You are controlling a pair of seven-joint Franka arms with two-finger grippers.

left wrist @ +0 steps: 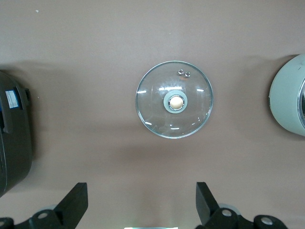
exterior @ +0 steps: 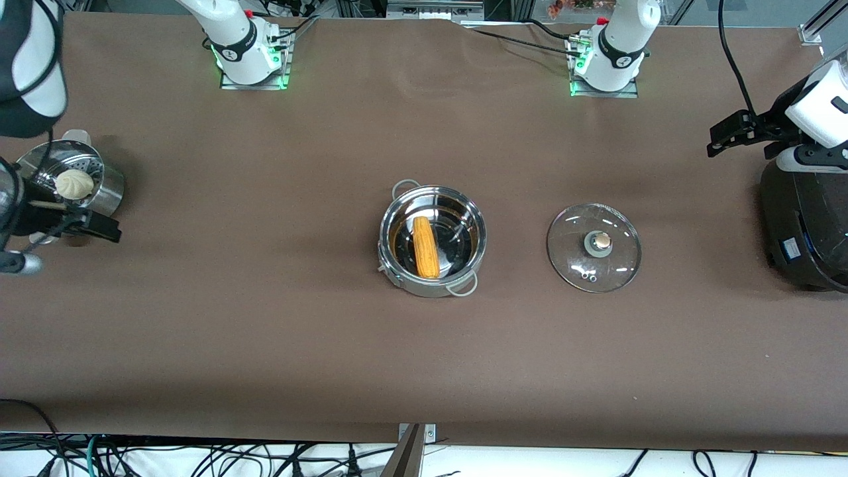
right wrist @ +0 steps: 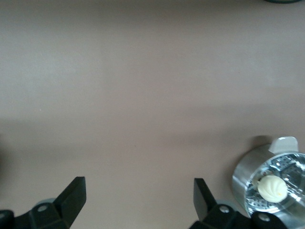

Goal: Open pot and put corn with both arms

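The shiny steel pot (exterior: 397,218) stands uncovered in the middle of the table, and the yellow-orange corn (exterior: 426,247) lies inside it. Its glass lid (exterior: 594,247) lies flat on the table beside the pot, toward the left arm's end, knob up. My left gripper (exterior: 719,137) hangs open and empty over the table beside the black cooker. In the left wrist view the lid (left wrist: 174,99) shows past that open gripper (left wrist: 141,187), with the pot's wall (left wrist: 286,95) at the frame's edge. My right gripper (exterior: 93,222) is open and empty at the steamer bowl, over bare table in its own view (right wrist: 138,182).
A perforated steel steamer bowl (exterior: 99,192) (right wrist: 248,181) with a white bun (exterior: 73,184) (right wrist: 272,188) stands at the right arm's end. A large black cooker (exterior: 805,225) (left wrist: 14,138) sits at the left arm's end. Brown cloth covers the table, with cables along its near edge.
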